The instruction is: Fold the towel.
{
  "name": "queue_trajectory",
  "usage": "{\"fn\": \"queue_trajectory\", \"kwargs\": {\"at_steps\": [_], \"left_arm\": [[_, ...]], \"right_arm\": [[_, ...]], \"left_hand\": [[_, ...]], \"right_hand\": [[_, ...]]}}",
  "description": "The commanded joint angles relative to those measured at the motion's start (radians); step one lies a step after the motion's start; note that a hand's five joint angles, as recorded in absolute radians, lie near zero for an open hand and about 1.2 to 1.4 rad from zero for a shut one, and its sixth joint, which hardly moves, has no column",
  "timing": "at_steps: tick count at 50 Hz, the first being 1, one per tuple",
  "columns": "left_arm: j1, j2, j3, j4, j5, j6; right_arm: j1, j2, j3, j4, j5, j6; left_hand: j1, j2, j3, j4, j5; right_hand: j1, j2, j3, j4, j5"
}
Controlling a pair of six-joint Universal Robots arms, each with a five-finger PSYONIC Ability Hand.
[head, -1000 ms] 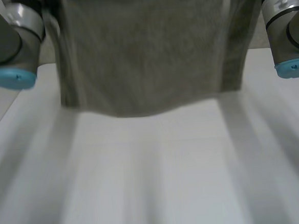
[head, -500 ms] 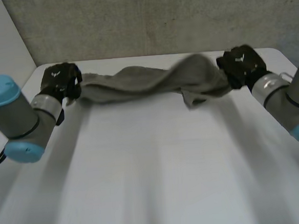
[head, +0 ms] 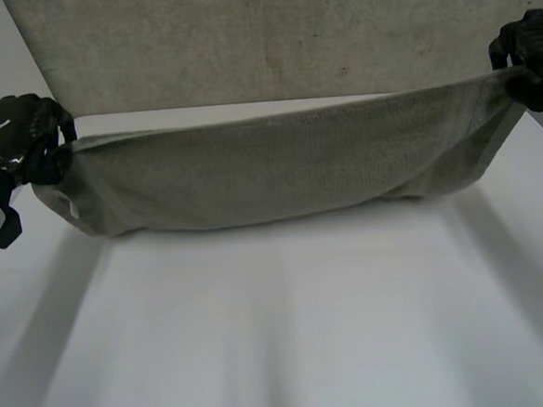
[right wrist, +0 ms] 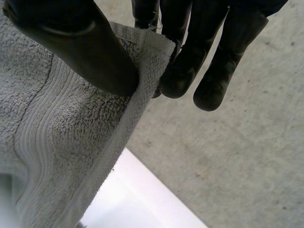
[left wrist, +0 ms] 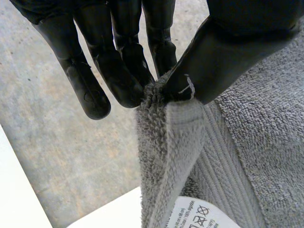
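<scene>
So the towel is up in the air, stretched wide between the two hands over the far part of the white table, with the bare grey wall right behind it. The top edge runs nearly straight from one hand to the other, a bit higher on the right side. The rest hangs down in a broad sag, lowest around the middle. I can't tell if the bottom brushes the table or hangs just above it.

The left hand has the towel's left top corner. In the left wrist view it's a clear pinch: the thumb presses the ribbed hem against the fingers, which are mostly straight and close together, with one finger off to the side and not touching the cloth. A white care label hangs on the hem just below that pinch.

The right hand has the opposite top corner. It's the same deal in the right wrist view. Its thumb lies across the towel's striped border and clamps the corner against the fingers behind it. The fingertips poke out past the cloth's edge.
</scene>
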Motion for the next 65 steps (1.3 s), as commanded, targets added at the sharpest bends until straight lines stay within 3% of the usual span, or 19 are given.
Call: {"fn": "queue_trajectory", "kwargs": {"at_steps": [1, 6, 12, 18, 22, 24, 30, 33, 35, 36, 38, 41, 45, 49, 54, 58, 65], "left_arm": [[-0.009, -0.029, -0.006, 0.005, -0.003, 0.003], [-0.014, -0.088, 0.046, 0.008, -0.007, 0.005], [-0.018, -0.155, 0.122, -0.004, -0.016, 0.005], [-0.035, -0.151, 0.155, -0.038, -0.013, 0.002], [-0.029, -0.088, 0.158, -0.085, -0.009, -0.004], [-0.03, -0.002, 0.172, -0.189, -0.01, -0.006], [-0.037, 0.015, 0.259, -0.341, -0.018, -0.012], [-0.04, -0.005, 0.289, -0.343, -0.023, -0.021], [-0.09, -0.18, 0.408, -0.346, -0.074, -0.03], [-0.09, -0.181, 0.408, -0.346, -0.075, -0.03], [-0.174, -0.351, 0.576, -0.358, -0.142, -0.024], [-0.193, -0.425, 0.661, -0.354, -0.161, -0.021], [-0.214, -0.623, 0.982, -0.343, -0.173, -0.023], [-0.225, -0.738, 1.346, -0.279, -0.213, -0.039], [-0.262, -0.746, 1.545, -0.213, -0.283, -0.085], [-0.284, -0.711, 1.53, -0.191, -0.297, -0.147], [-0.282, -0.637, 1.219, -0.159, -0.289, -0.214]], "right_arm": [[0.018, 0.086, -0.017, 0.001, 0.041, -0.039], [0.052, 0.207, -0.032, 0.001, 0.11, -0.1], [0.107, 0.257, -0.05, 0.008, 0.164, -0.177], [0.128, 0.207, -0.046, 0.026, 0.188, -0.162], [0.119, 0.104, -0.06, 0.145, 0.175, -0.131], [0.119, 0.072, -0.081, 0.187, 0.181, -0.101], [0.125, 0.043, -0.178, 0.282, 0.19, -0.038], [0.148, 0.138, -0.247, 0.282, 0.207, -0.039], [0.222, 0.278, -0.355, 0.284, 0.272, -0.053], [0.222, 0.279, -0.356, 0.284, 0.273, -0.053], [0.268, 0.403, -0.449, 0.261, 0.338, -0.106], [0.279, 0.461, -0.494, 0.227, 0.354, -0.137], [0.309, 0.611, -0.664, 0.013, 0.371, -0.168], [0.32, 0.61, -0.763, -0.232, 0.401, -0.15], [0.319, 0.522, -0.767, -0.394, 0.399, -0.049], [0.316, 0.489, -0.753, -0.391, 0.374, 0.011], [0.306, 0.478, -0.595, -0.318, 0.294, 0.024]], "left_hand": [[0.113, 0.092, 0.058, 0.042, 0.078], [0.113, 0.092, 0.058, 0.042, 0.078], [0.113, 0.092, 0.058, 0.042, 0.078], [0.113, 0.092, 0.058, 0.042, 0.078], [0.113, 0.092, 0.058, 0.042, 0.078], [0.113, 0.092, 0.058, 0.042, 0.078], [0.113, 0.092, 0.058, 0.042, 0.078], [0.113, 0.092, 0.058, 0.042, 0.078], [0.113, 0.092, 0.058, 0.042, 0.078], [0.113, 0.092, 0.058, 0.042, 0.078], [0.113, 0.092, 0.058, 0.042, 0.078], [0.113, 0.092, 0.058, 0.042, 0.078], [0.113, 0.092, 0.058, 0.042, 0.078], [0.113, 0.092, 0.058, 0.042, 0.078], [0.113, 0.092, 0.058, 0.042, 0.078], [0.113, 0.092, 0.058, 0.042, 0.078], [0.113, 0.092, 0.058, 0.042, 0.078]], "right_hand": [[0.064, 0.083, 0.06, 0.063, 0.06], [0.064, 0.083, 0.06, 0.063, 0.06], [0.064, 0.083, 0.06, 0.063, 0.06], [0.064, 0.083, 0.06, 0.063, 0.06], [0.064, 0.083, 0.06, 0.063, 0.06], [0.064, 0.083, 0.06, 0.063, 0.06], [0.064, 0.083, 0.06, 0.063, 0.06], [0.064, 0.083, 0.06, 0.063, 0.06], [0.064, 0.083, 0.06, 0.063, 0.06], [0.064, 0.083, 0.06, 0.063, 0.06], [0.064, 0.083, 0.06, 0.063, 0.06], [0.064, 0.083, 0.06, 0.063, 0.06], [0.064, 0.083, 0.06, 0.063, 0.06], [0.064, 0.083, 0.06, 0.063, 0.06], [0.064, 0.083, 0.06, 0.063, 0.06], [0.064, 0.083, 0.06, 0.063, 0.06], [0.064, 0.083, 0.06, 0.063, 0.06]]}}
